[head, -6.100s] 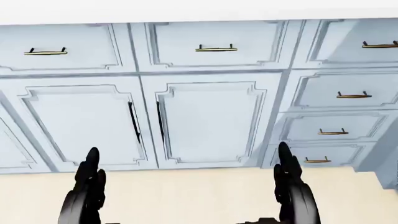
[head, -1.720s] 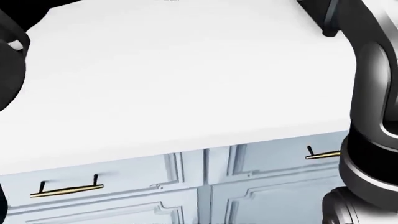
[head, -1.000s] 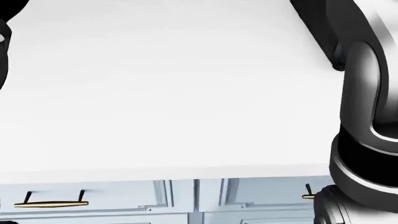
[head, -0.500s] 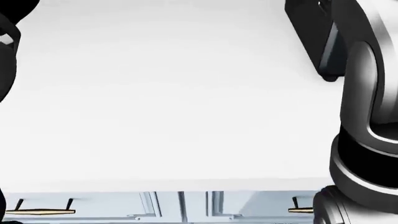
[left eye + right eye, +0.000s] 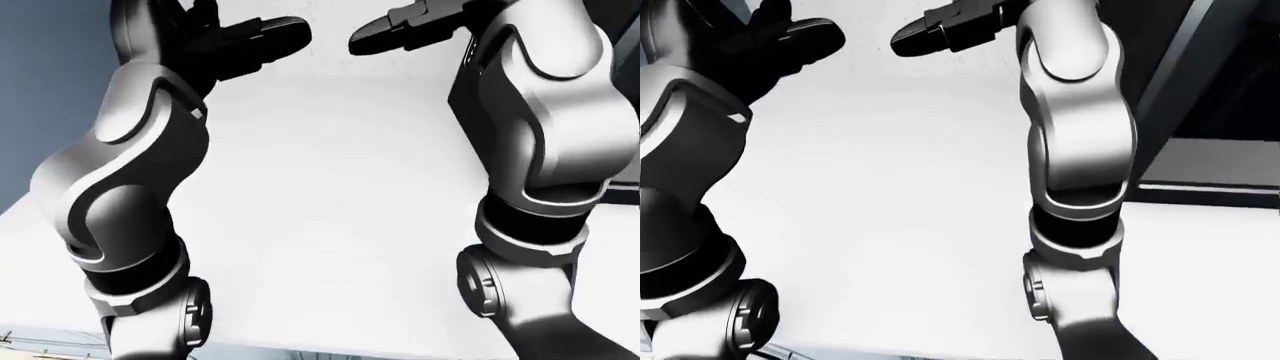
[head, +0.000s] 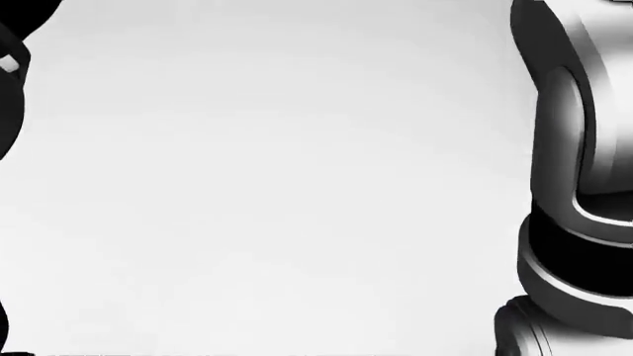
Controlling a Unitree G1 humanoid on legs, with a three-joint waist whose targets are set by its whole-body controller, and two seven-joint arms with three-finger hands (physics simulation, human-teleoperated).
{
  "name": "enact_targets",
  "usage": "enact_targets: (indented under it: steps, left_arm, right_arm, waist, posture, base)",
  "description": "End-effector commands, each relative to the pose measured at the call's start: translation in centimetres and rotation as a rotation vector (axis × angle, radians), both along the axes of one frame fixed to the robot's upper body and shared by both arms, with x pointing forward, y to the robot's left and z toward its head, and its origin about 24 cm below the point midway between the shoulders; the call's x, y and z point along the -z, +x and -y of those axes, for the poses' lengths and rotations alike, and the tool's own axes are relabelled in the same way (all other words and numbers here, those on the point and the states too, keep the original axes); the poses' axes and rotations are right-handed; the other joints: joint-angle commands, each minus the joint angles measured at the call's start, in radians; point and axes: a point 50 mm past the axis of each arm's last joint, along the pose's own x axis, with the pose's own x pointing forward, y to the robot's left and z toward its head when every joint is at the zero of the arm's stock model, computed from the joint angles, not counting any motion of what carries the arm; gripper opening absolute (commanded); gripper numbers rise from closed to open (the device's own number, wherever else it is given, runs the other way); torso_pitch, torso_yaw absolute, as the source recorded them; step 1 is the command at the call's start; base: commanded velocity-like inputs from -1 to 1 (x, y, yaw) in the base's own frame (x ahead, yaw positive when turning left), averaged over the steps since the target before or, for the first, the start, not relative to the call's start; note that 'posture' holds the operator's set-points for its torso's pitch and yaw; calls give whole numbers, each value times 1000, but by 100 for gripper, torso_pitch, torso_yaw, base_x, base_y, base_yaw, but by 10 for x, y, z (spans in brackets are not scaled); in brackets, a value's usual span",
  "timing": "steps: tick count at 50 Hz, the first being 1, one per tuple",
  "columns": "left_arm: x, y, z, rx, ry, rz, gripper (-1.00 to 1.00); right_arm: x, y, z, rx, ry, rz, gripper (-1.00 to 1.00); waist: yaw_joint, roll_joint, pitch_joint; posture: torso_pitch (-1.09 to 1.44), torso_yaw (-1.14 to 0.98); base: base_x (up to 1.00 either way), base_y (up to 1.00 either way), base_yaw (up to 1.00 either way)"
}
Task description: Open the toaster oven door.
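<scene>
Both arms are raised over the white counter (image 5: 330,225), which fills the head view almost entirely. The left hand (image 5: 245,41) sits at the top of the left-eye view with its dark fingers spread and nothing between them. The right hand (image 5: 945,26) sits at the top of the right-eye view, level with the left hand and pointing toward it; its fingers are extended and hold nothing. The 2 hands are near each other but apart. The oven (image 5: 1215,90) is the dark body at the upper right of the right-eye view, standing on the counter beyond the right arm (image 5: 1075,135). A grey slanted edge and a pale horizontal strip lower on its face are visible, but the pictures do not show which part is the door or where its handle lies. The door gives no sign of being lowered, although the right arm covers much of it. Judged from this, the task is at the approach stage: the robot is at the counter with its hands up, and no contact with the oven is made. Remaining steps: move a hand to the door's upper edge or handle, grip it, and pull it down.
</scene>
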Motion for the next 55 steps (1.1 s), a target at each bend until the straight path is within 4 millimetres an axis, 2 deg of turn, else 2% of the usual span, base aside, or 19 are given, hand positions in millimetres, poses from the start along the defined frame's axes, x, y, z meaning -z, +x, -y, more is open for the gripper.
enact_targets:
  steps: [1,2,5,9,10,14,18,25,28,29,30,32,33,36,38,39,40,45,55]
  left_arm:
    - [-11,-6,0,2,-13,64,100]
    - [-11,-6,0,2,-12,64,100]
    - [-11,-6,0,3,-12,65,100]
    - [-10,-6,1,4,-11,64,100]
    - [-10,-6,1,4,-10,64,100]
    - [-11,-7,1,9,-9,72,100]
    - [-11,-7,1,12,-13,72,100]
    - [-10,-6,1,13,-16,72,100]
    - [-10,-6,2,13,-15,71,100]
    - [-9,-6,2,12,-14,70,100]
    - [-10,-6,2,12,-14,70,100]
    - [-10,-6,2,12,-14,70,100]
    - [-10,-6,2,12,-14,70,100]
    - [-10,-5,2,12,-14,70,100]
    - [-10,-6,2,13,-14,70,100]
    - [-10,-6,2,13,-14,70,100]
    - [-10,-6,2,13,-13,71,100]
    - [-10,-6,3,15,-13,70,100]
    - [-9,-6,3,15,-13,70,100]
  right_arm:
    - [-12,-9,0,-4,3,79,100]
    - [-12,-9,0,-8,4,82,100]
    - [-12,-10,0,-12,6,88,100]
    - [-12,-10,-1,-9,2,95,100]
    - [-13,-11,-1,-10,4,97,100]
    - [-13,-11,-1,-9,5,99,100]
    - [-13,-11,-1,-8,4,98,100]
    - [-12,-10,-1,-7,-1,94,100]
    - [-12,-10,-1,-1,-12,95,100]
    - [-12,-10,-2,-5,-15,99,100]
    - [-12,-10,-2,-4,-18,101,100]
    - [-12,-11,-2,-11,-21,107,100]
    - [-12,-11,-2,-11,-21,107,100]
    - [-12,-9,0,-4,4,90,100]
    - [-12,-9,0,-4,3,92,100]
    - [-12,-9,0,-3,2,92,100]
    - [-12,-9,0,-3,3,91,100]
    - [-11,-10,-3,-14,-7,91,100]
    - [-11,-10,-4,-10,-18,102,100]
  waist:
    - [1,48,-62]
    - [14,80,-67]
    - [22,66,-89]
    - [51,-72,-4]
    - [40,-49,10]
    - [40,-29,-14]
    - [10,37,-30]
    - [33,-25,-29]
    - [40,-24,-27]
    - [43,-21,-53]
    - [44,-19,-42]
    - [39,-29,29]
    - [42,-28,31]
    - [48,-67,1]
    - [60,-124,-60]
    - [57,-93,-39]
    - [57,-92,-27]
    - [40,-8,-30]
    - [36,-34,-36]
  posture:
    - [0,0]
    - [0,0]
    - [0,0]
    - [0,0]
    - [0,0]
    - [0,0]
    - [0,0]
    - [0,0]
    - [0,0]
    - [0,0]
    - [0,0]
    - [0,0]
    - [0,0]
    - [0,0]
    - [0,0]
    - [0,0]
    - [0,0]
    - [0,0]
    - [0,0]
  base:
    - [-70,-79,0]
    - [-71,-61,0]
    - [-46,-27,0]
    - [0,0,0]
    - [0,0,0]
    - [0,0,0]
    - [0,0,0]
    - [0,0,0]
    - [0,0,0]
    - [11,0,0]
    - [41,0,0]
    - [86,0,0]
    - [95,0,0]
    - [59,0,0]
    - [8,0,0]
    - [5,0,0]
    - [1,0,0]
    - [0,0,0]
    - [0,0,0]
